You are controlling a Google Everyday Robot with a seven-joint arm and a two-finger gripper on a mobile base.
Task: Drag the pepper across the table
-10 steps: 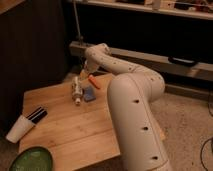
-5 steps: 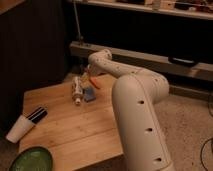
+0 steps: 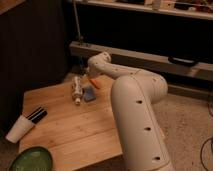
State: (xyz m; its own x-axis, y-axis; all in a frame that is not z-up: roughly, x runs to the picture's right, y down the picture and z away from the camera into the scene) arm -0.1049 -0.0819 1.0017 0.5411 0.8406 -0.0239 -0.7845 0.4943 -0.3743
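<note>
Green and shallow, a round bowl [image 3: 30, 159] sits at the nearest left corner of the low worktop [image 3: 75, 132] of light bamboo planks, cut off by the lower frame edge. Just behind it a white paper cup [image 3: 18, 131] seems tipped over at the left edge, with a black stick-like thing [image 3: 38, 114] at its mouth. The middle of the planks is bare, and the bulky white robot arm [image 3: 137, 120] hides the right side.

Farther back lie a whitish bottle [image 3: 77, 90] on its side and, just beside it, a small blue-grey block [image 3: 89, 94]. Beyond the block, close to the far edge, lies the slim, tapered orange-red pepper [image 3: 94, 82].

The hand [image 3: 90, 75] hangs right above the pepper's far end, its fingers spread and gripping nothing (whether a tip touches the pepper I cannot tell). The drag looks not yet begun.

To do it well, I judge the hand should press down lightly on or just behind the pepper, so it slides flat rather than rolling out from under. The far edge is close, so pushing outward risks a drop. The block and bottle crowd the left. The best open room is toward the near middle, passing right of the block, stopping well short of the cup and bowl.
</note>
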